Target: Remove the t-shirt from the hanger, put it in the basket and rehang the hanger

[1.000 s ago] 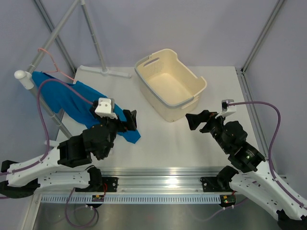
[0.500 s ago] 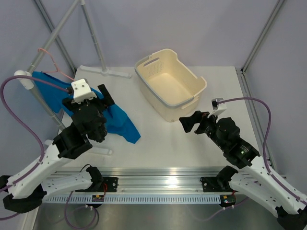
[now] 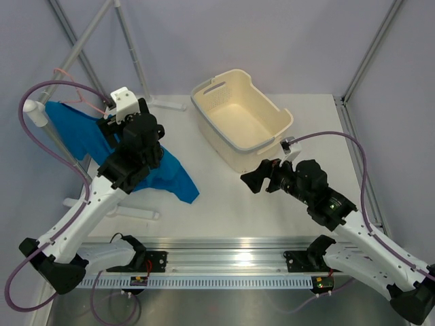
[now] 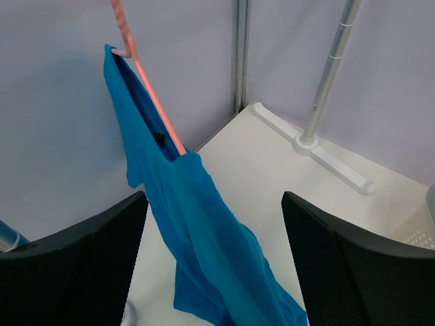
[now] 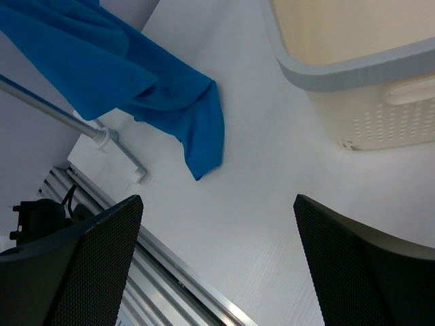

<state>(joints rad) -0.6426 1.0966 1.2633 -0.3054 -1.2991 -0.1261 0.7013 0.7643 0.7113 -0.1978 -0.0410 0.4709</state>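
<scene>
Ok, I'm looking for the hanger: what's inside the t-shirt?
One pink arm of the hanger shows in the t-shirt's opening; its lower part is covered by fabric.

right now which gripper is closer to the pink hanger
Left. The left gripper is up in front of the hanger, jaws open and facing it, the t-shirt hanging from it. The right gripper is far across the table, by the basket.

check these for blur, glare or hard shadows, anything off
Top external: even, soft light, sharp throughout, only a bright sheen on the metal rail. Left wrist: the t-shirt and hanger are crisp, while the dark fingers at the bottom edge show little detail. Right wrist: no glare, and the basket rim is pale but not washed out.
</scene>
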